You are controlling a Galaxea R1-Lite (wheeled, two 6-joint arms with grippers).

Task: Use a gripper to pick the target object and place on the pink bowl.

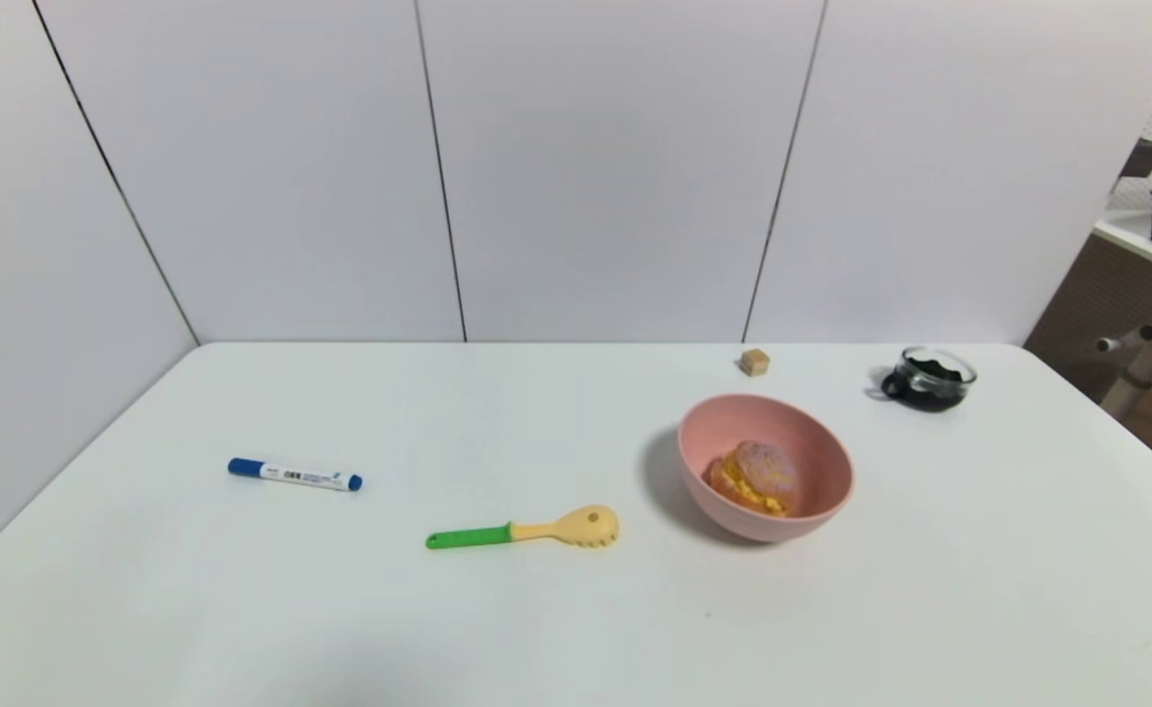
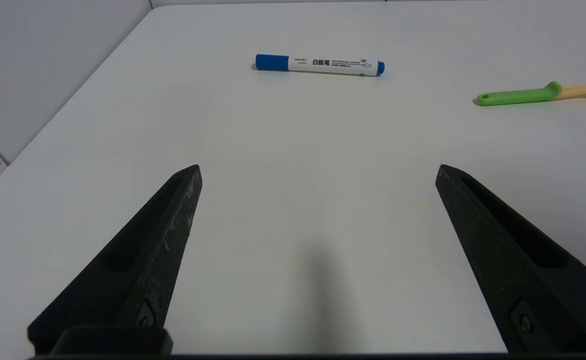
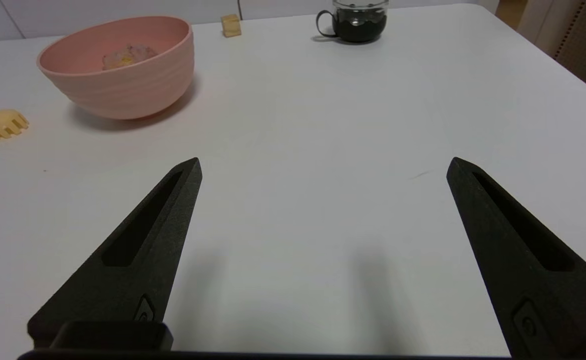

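Both arms sit drawn back at the near edge of the white bench and stay out of the head view. The left claw (image 2: pixel 318 170) points level across the bench, its two black tapered fingers (image 2: pixel 138 265) spread wide with nothing between them. The right claw (image 3: pixel 324 165) is posed the same way, released and empty, aimed over bare bench with the deep round matte pink plastic bowl (image 1: pixel 811 501) well off to one side. The round orange-brown bun-like pastry (image 1: pixel 754 477), with a pinkish-brown crusted top and yellow filling showing at its edge, lies inside that bowl, tilted against the inner wall. A white marker with blue cap and blue end (image 2: pixel 319 64) lies flat ahead of the left claw; its barrel carries printed Chinese characters and a small logo near the cap, too small to read. A yellow toothed spoon with a green handle (image 1: pixel 522 531) lies between marker and bowl
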